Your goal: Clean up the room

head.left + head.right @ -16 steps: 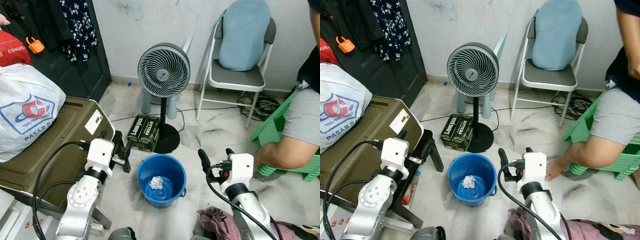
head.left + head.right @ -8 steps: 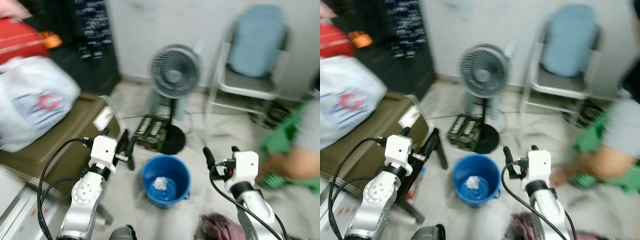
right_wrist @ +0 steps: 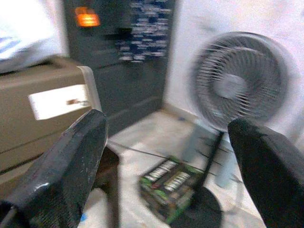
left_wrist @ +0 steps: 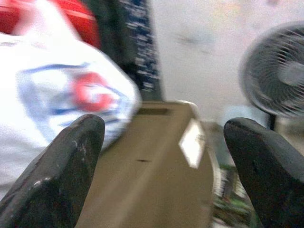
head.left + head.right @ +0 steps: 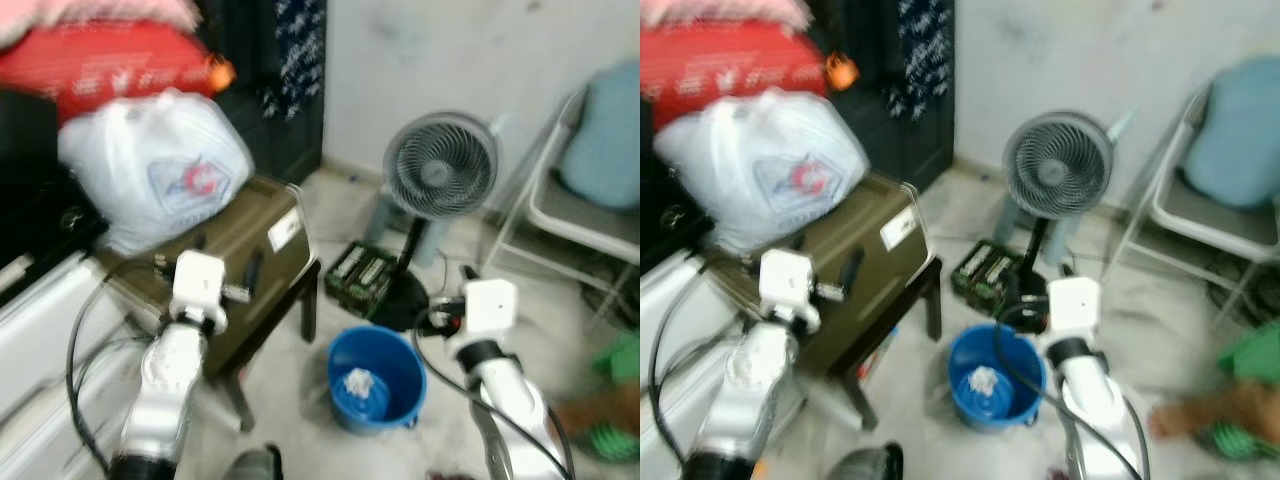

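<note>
Pale marble floor [image 5: 310, 385] holds a round blue plastic bucket [image 5: 378, 385] containing crumpled white paper [image 5: 358, 381], beside a grey pedestal fan [image 5: 440, 166]. Left gripper [image 4: 161, 171] and right gripper [image 3: 171, 166] are both spread, empty.

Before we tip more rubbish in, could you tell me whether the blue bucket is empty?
Not empty. The bucket stands upright on the floor with a crumpled white wad lying at its bottom; most of the inside is bare.

My two silver arms end in boxy white wrist housings, with black cables looping off each. I see matte black, rounded fingers [image 4: 71, 166] on the left gripper [image 4: 164, 166] and on the right gripper [image 3: 166, 161].
</note>
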{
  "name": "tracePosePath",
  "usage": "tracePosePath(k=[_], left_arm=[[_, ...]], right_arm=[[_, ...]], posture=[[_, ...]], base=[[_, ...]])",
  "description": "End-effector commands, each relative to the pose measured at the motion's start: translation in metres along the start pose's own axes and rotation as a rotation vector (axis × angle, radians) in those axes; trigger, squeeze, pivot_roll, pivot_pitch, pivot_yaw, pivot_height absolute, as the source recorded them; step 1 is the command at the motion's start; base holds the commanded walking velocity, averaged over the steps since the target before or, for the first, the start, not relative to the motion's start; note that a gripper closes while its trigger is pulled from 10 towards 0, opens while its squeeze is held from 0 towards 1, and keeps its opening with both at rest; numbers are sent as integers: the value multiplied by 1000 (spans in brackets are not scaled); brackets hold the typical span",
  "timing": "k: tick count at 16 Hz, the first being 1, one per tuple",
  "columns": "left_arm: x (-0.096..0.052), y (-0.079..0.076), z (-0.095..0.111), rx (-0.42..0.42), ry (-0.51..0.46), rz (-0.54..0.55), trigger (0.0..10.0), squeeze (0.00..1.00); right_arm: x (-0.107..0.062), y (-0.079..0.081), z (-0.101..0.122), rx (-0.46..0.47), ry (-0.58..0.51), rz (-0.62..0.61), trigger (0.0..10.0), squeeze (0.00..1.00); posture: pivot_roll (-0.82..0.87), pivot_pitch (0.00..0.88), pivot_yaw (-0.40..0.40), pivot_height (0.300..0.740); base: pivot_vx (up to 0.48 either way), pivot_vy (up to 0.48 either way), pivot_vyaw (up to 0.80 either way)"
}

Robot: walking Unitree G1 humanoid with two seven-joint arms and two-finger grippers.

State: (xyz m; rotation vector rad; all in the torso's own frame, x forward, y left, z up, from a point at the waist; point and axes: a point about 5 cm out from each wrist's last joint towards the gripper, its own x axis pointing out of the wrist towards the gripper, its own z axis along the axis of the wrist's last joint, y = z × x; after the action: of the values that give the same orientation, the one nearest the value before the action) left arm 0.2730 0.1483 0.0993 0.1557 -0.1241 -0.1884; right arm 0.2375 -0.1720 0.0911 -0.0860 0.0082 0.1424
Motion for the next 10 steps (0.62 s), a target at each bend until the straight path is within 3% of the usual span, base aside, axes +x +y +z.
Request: tracePosePath(k=[1,8,10], left_arm=[[-4,4,-4,15,15,23,10000,0],[-5,11,-6,68,15,103,10000,0],[-6,12,-8,75,22,105,10000,0]], right_arm=[[4,0,8,-11,-32,1,10000,0],[5,-1,10,-2,-43,0,10000,0],[4,0,11,1,-43,0,10000,0]], posture=[[-99,0,33,740],[-105,0,36,740],[-107,0,37,740]], base=[[0,0,800],[0,0,800],[0,0,225]])
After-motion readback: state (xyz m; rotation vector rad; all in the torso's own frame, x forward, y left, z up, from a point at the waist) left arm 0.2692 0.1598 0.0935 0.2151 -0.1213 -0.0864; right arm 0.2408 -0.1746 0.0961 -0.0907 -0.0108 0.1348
